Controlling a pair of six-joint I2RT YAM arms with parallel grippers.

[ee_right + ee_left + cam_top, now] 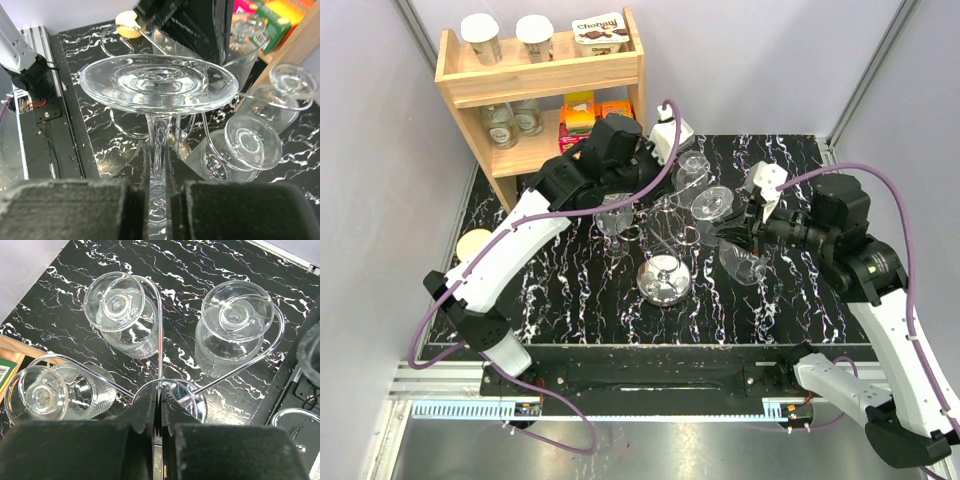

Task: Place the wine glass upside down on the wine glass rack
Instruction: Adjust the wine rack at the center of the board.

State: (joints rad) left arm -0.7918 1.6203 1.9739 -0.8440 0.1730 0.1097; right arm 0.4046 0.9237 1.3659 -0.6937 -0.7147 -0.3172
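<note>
- Right claw (152,200) is sitting closest to us in the right wrist view. Its padded fingers (65,210) are pressing on the stem of the wine glass (159,82) from both sides, so it's gripping the glass.
- We're seeing the glass's round foot pointing away from the claw, w/ the bowl hidden below the fingers in that view.
- From the top view, the bowl is pointing toward the near edge and the foot toward the rack, so the glass is lying tilted and isn't yet hung.
- Wine glass rack (663,280) is standing mid-table on its shiny disc base, just left of the held glass. We can't tell whether foot and wire are touching.
- Left claw (159,407) is reaching down from above and clamping the rack's central post, w/ its fingers tight on either side.
- Three other glasses (120,315) are hanging bowl-down from the curled arms, feet sitting on top of the wire loops.
- Black marbled table (570,290) is carrying it all.
- Wooden shelf (540,70) is standing at the far left corner, w/ yogurt cups (600,30) sitting on top.
</note>
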